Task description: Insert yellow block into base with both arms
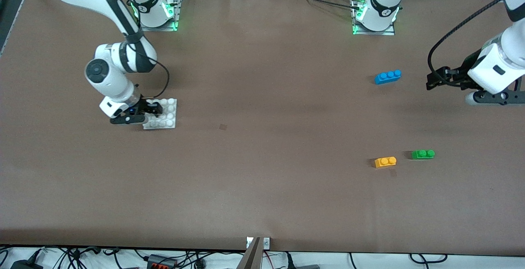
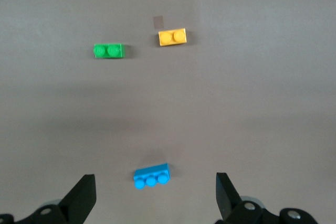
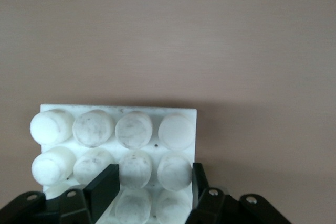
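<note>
The right gripper, fingers closed on studs of the base, is carrying it along, while the left gripper hangs wide open and empty over bare table, near the blue brick and well apart from the yellow block, which lies beside the green brick.

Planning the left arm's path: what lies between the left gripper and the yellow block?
Only bare table between left gripper and yellow block, front view; blue brick sits aside.
</note>
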`<control>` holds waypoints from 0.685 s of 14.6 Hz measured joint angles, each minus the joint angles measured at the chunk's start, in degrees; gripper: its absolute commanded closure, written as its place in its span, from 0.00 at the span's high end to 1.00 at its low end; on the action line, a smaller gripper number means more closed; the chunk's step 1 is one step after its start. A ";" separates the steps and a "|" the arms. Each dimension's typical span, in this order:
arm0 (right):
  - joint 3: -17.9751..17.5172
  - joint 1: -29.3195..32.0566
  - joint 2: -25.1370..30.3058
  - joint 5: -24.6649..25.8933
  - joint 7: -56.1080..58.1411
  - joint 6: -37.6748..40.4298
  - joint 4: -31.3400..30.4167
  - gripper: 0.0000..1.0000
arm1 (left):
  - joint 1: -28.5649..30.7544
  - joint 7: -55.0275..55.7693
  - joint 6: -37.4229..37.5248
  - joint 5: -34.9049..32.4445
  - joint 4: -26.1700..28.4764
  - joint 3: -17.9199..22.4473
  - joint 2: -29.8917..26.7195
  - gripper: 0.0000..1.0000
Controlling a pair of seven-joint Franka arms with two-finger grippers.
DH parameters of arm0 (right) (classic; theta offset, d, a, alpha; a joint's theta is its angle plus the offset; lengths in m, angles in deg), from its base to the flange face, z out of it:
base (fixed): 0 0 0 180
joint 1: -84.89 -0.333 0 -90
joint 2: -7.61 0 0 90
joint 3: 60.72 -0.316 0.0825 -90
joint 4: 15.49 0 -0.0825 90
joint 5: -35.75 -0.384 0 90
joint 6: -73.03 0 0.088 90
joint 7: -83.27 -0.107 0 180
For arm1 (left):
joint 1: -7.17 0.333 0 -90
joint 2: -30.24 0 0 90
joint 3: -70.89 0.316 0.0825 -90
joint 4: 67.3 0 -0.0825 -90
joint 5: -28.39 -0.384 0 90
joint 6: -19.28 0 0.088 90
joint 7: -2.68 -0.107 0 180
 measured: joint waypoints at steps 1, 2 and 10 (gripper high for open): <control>-0.05 -2.38 -0.17 0.00 -2.61 0.00 0.23 0.45 | 0.20 -0.25 -2.54 0.00 0.05 0.00 1.53 1.00; -0.06 -4.73 -0.50 0.01 -5.48 0.02 0.69 0.45 | 0.24 -0.45 -5.33 0.01 0.11 -0.03 3.28 1.00; -0.01 -21.83 -8.92 0.08 -28.08 2.59 14.46 0.41 | 0.15 -0.76 -29.93 0.02 0.62 -0.39 21.21 1.00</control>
